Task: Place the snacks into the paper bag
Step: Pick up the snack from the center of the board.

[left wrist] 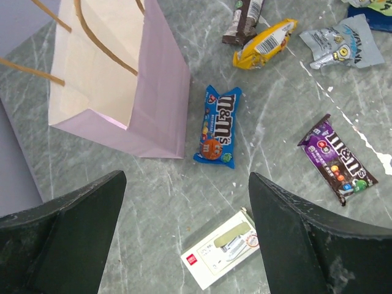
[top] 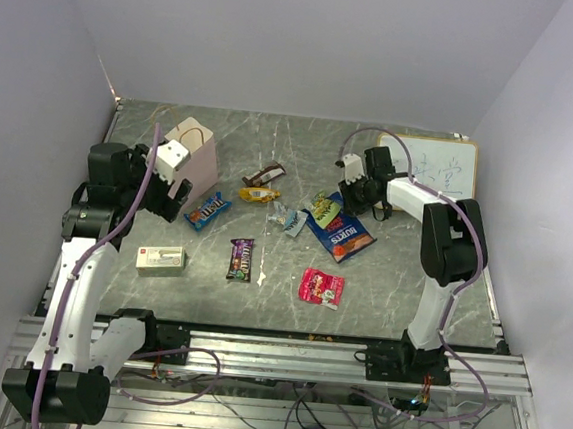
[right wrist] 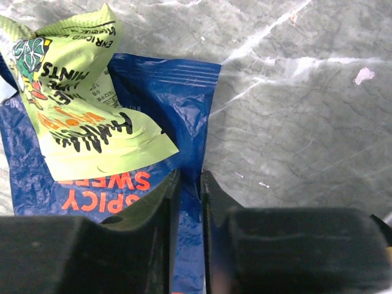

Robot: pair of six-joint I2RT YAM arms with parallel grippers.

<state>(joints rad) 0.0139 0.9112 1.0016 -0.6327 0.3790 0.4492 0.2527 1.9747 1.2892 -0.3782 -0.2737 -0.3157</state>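
The pale mauve paper bag (top: 196,161) (left wrist: 156,92) stands open at the table's left. My left gripper (top: 174,203) (left wrist: 187,177) hangs open just in front of it, holding nothing. The snacks lie spread over the middle: a blue packet (left wrist: 218,127), a purple one (left wrist: 337,158), a yellow one (left wrist: 264,41), a brown bar (left wrist: 244,18), a silver packet (left wrist: 343,46) and a red-pink one (top: 321,287). My right gripper (top: 353,195) (right wrist: 190,174) is shut on the edge of the large dark blue packet (right wrist: 171,92) (top: 341,235). A green packet (right wrist: 73,98) lies on it.
A beige box with a red mark (left wrist: 223,248) (top: 160,259) lies under my left gripper, near the front left. A white framed whiteboard (top: 436,165) rests at the back right behind the right arm. Walls close in the table on three sides.
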